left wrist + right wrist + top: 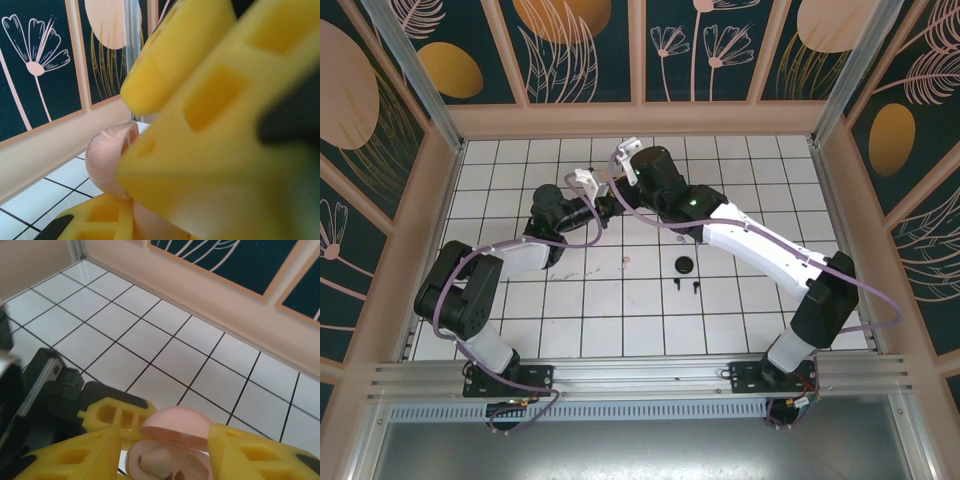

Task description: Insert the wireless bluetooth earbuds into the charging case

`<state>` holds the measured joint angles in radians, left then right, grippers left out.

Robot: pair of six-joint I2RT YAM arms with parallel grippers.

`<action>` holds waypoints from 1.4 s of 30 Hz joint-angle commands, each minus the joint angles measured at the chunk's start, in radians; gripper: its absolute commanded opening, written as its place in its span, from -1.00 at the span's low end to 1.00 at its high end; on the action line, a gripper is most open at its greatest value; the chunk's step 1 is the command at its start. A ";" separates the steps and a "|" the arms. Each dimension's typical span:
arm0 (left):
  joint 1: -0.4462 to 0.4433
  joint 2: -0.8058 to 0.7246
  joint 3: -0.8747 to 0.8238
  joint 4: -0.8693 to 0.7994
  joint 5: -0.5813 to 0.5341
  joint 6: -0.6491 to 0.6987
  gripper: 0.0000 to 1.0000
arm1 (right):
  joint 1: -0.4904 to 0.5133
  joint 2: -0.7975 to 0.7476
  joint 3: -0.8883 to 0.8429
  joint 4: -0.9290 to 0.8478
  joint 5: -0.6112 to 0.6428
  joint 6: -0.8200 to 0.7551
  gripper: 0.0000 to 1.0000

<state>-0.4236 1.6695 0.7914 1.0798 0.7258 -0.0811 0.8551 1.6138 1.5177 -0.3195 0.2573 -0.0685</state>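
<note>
With the left fingers (112,415) clamped on the glossy pink round charging case (175,426), I'd have the right fingers (255,452), spread apart around its raised lid, lift clear without nudging it.

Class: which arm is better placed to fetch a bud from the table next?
Probably right. The left gripper is shut on the pink case; the right gripper stands open around it, and the black buds lie on its side.
</note>
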 commanded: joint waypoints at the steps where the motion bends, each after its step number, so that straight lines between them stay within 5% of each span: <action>1: -0.007 0.012 0.019 0.042 0.008 0.000 -1.00 | -0.024 -0.039 0.050 -0.009 -0.024 0.060 0.12; 14: -0.007 0.006 -0.016 0.107 -0.043 0.001 -1.00 | -0.127 -0.162 0.035 -0.009 -0.141 0.261 0.37; 27: -0.006 -0.080 -0.181 0.304 -0.445 -0.021 -1.00 | -0.163 -0.270 -0.265 -0.115 -0.221 0.658 0.34; 42: 0.018 -0.231 -0.296 0.308 -0.678 -0.074 -1.00 | 0.014 0.113 -0.266 -0.183 -0.189 0.863 0.12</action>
<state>-0.4175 1.4815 0.5117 1.3434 0.1104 -0.1329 0.8551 1.6863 1.2060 -0.4675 0.0696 0.7437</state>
